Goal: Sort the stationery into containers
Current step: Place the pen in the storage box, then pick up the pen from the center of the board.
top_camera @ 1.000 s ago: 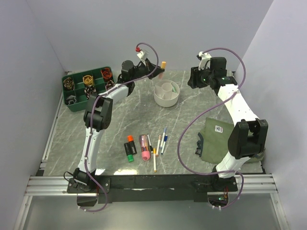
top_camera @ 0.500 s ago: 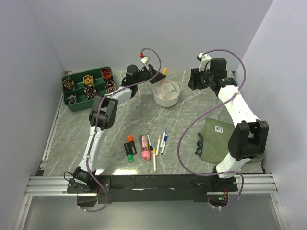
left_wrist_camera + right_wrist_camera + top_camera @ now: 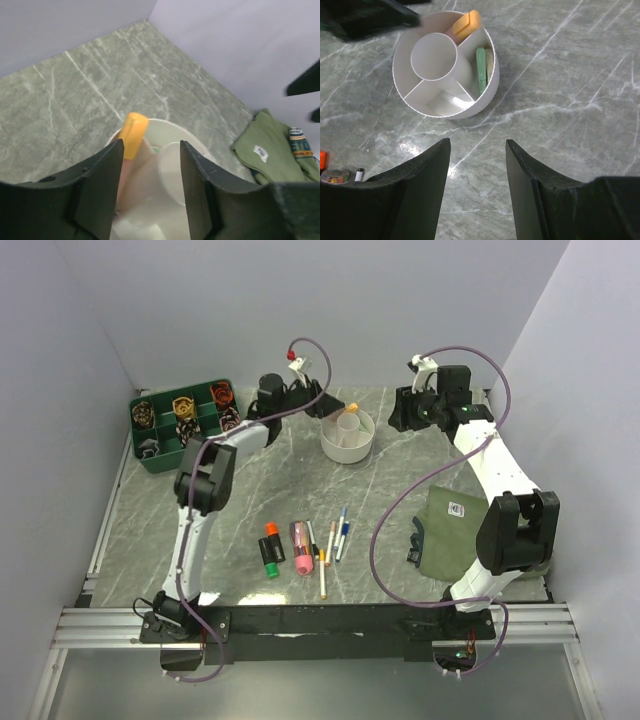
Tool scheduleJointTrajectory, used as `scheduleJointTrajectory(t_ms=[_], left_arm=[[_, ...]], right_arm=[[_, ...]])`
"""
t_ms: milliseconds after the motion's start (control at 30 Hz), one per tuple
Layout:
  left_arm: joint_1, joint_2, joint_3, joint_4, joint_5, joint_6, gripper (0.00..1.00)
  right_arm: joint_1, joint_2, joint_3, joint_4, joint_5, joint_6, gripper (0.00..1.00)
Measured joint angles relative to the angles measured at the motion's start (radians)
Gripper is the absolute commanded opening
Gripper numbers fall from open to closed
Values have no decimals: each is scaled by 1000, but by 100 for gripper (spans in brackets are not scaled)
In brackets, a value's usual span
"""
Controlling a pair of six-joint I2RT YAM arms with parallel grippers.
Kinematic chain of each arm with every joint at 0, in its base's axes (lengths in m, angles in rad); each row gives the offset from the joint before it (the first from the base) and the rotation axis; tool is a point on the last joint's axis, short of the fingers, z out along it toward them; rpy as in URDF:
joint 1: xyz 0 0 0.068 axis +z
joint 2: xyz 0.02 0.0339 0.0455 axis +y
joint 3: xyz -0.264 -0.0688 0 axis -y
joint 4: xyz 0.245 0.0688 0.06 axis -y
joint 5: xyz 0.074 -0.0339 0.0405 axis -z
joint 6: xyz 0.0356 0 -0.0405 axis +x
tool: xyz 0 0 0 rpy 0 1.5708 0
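Placing step, judged near complete: 1 orange-capped marker leant in an outer compartment of the white bowl, left claw spread about its cap, right claw spread, empty; withdrawal, then the loose pens, called for next.

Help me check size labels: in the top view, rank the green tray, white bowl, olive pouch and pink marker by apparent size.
1. Green tray
2. Olive pouch: close to the tray and partly hidden by the right arm, so these two are unsure
3. White bowl
4. Pink marker
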Motion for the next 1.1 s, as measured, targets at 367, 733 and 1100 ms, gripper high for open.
scheduleJointTrajectory(t_ms=[367,733,1100], left_arm=[[21,-774,-193,-714,93,818,69],[0,-700,-286,-1634,-167,1530,67],[-32,-420,-29,-1875,-275,764,70]], right_arm=[[0,-21,-60,7,-122,-149,57],[0,-65,-103,6,-240,-214,58],[0,-95,-102,-48,-273,-207,58]])
